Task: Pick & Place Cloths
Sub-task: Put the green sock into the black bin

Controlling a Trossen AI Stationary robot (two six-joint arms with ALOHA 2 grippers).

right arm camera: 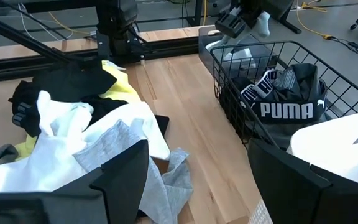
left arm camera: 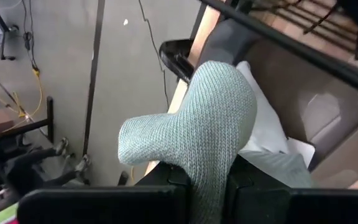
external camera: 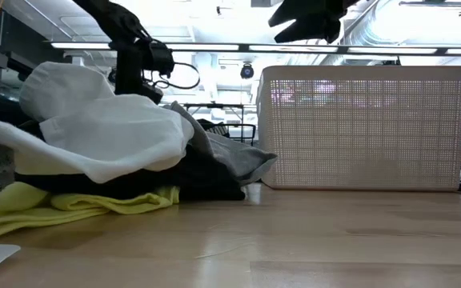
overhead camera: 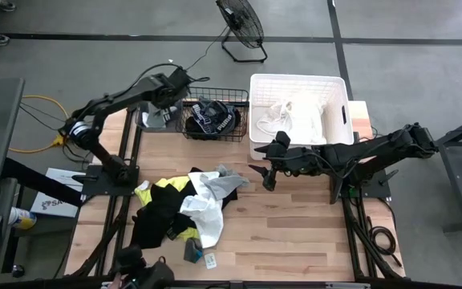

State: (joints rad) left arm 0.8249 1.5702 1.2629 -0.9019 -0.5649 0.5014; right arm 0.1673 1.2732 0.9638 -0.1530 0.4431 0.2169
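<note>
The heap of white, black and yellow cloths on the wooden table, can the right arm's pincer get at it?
Probably yes. The right pincer hangs open just beside the heap of cloths, and nothing shows between them. The heap's top lies uncovered.

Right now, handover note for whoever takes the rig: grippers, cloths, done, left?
Left gripper: shut on a pale green knit cloth, held beside the black wire basket, on its left and over the table's far left part.
Right gripper: open, empty, above the table in front of the white tub.
Done: a black PUMA garment lies in the wire basket; white cloths lie in the tub.
Left: the mixed pile of black, white, grey and neon yellow cloths on the table, plus the knit cloth in the left gripper.
</note>
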